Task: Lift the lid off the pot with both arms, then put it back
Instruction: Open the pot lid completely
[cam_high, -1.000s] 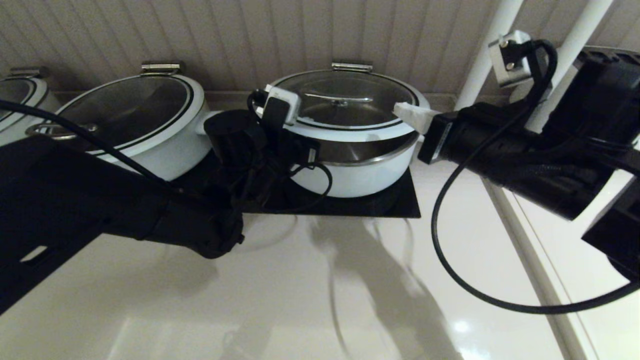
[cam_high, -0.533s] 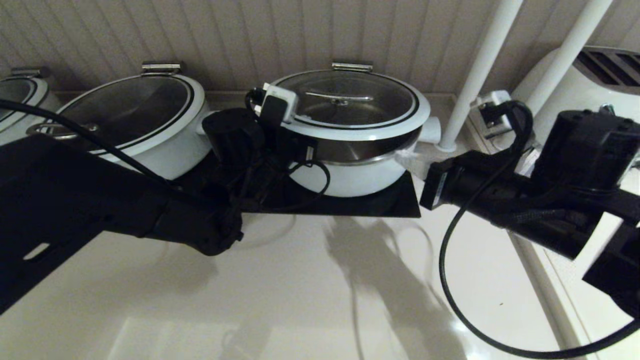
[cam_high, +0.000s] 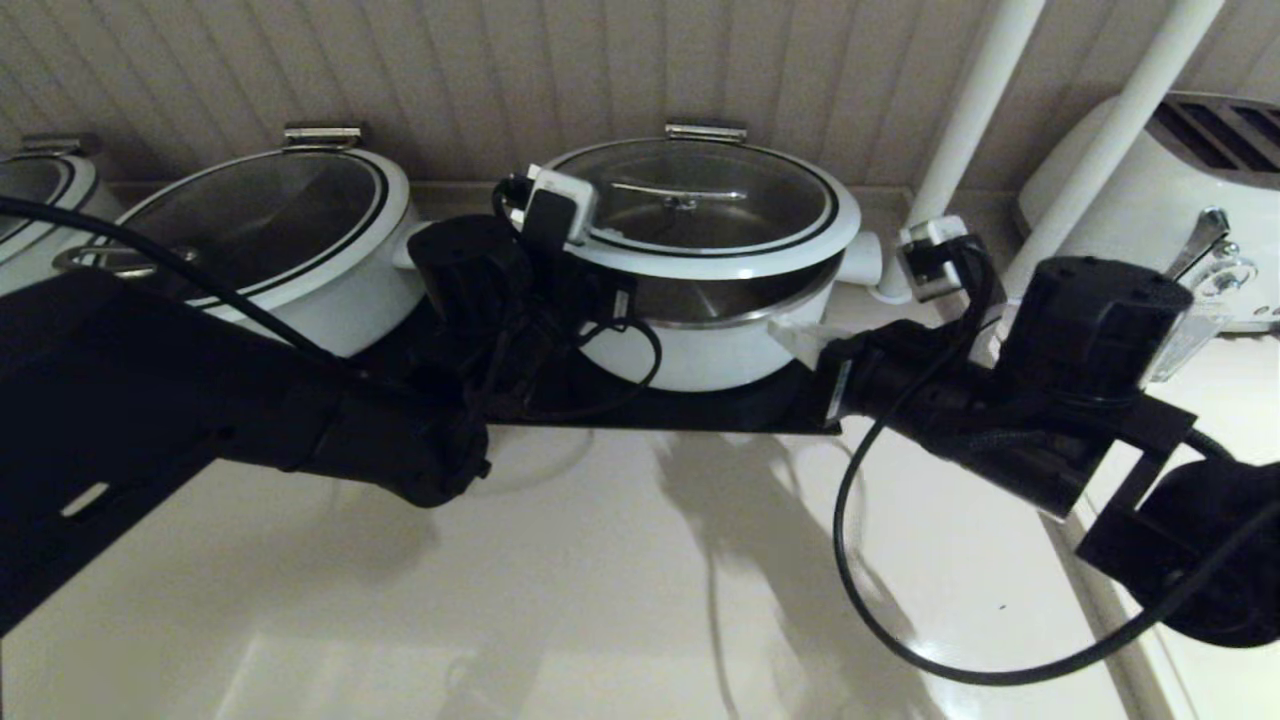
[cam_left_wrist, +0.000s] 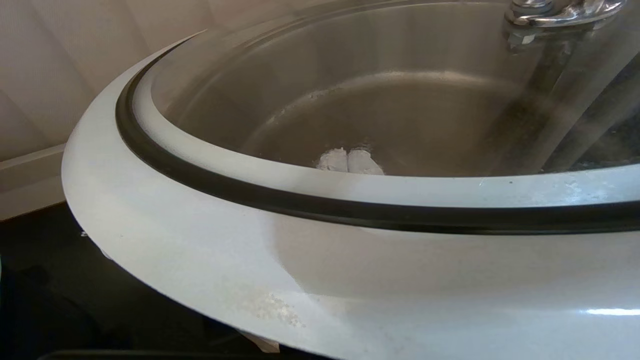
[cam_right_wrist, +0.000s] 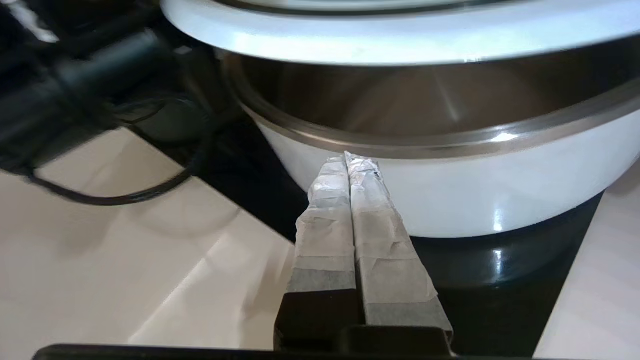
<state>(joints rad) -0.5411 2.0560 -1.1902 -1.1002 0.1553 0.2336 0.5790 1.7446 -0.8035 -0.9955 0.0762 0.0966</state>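
The white pot (cam_high: 700, 355) stands on a black mat. Its glass lid (cam_high: 720, 262) is tilted up at the front, hinged at the back, with a gap showing the steel inside. My left gripper (cam_left_wrist: 348, 161) is shut and sits under the lid's left rim (cam_left_wrist: 320, 260); its two tips show together through the glass. In the head view its wrist (cam_high: 550, 210) hides it. My right gripper (cam_right_wrist: 347, 160) is shut and empty, below the lid, its tips close to the pot's wall (cam_right_wrist: 450, 200) just under the steel rim. It also shows in the head view (cam_high: 795, 340).
A wider white pot with dark lid glass (cam_high: 280, 240) stands to the left, another (cam_high: 30, 190) at the far left. The black mat (cam_high: 700, 410) lies under the pots. Two white posts (cam_high: 970, 110) and a white appliance (cam_high: 1130, 180) stand at the right. Black cables hang from both arms.
My right gripper has dropped from the lid's right rim to the pot's wall below it. The lid stays propped up on the left gripper, which has hardly moved.
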